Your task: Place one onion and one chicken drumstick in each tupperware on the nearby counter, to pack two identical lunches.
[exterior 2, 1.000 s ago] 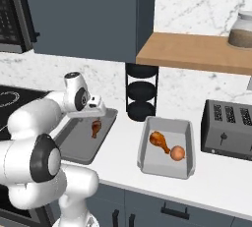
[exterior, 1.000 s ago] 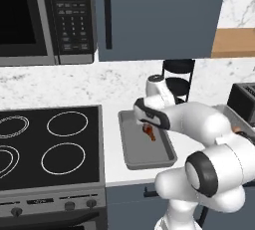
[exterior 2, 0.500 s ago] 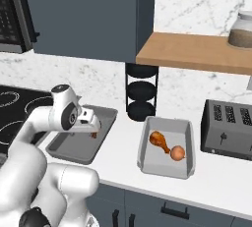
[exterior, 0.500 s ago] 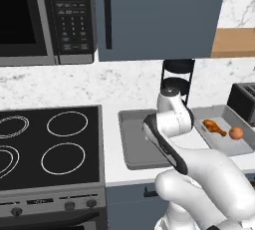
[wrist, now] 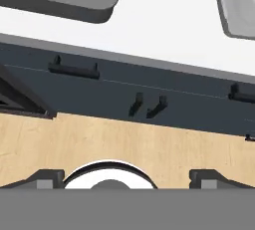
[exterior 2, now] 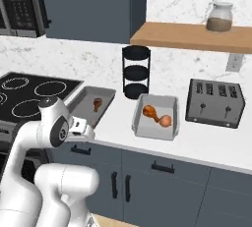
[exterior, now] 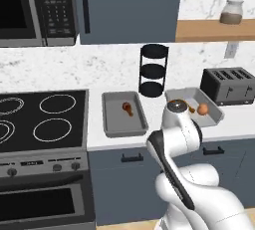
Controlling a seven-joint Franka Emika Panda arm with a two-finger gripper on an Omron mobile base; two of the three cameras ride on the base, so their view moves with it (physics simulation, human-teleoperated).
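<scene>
Since our gripper [exterior 2: 82,127] has its fingers wide and empty, the left tupperware [exterior 2: 84,104] needs an onion beside its drumstick [exterior 2: 97,104].

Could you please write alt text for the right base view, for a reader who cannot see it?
Two shallow grey rectangular trays sit on a long white countertop: the left tray holds one brown chicken drumstick, the right tray a drumstick and an orange-brown onion. A black three-tier round rack stands behind them.

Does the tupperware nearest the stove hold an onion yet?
No: in the right base view that tupperware holds just a chicken drumstick.
</scene>
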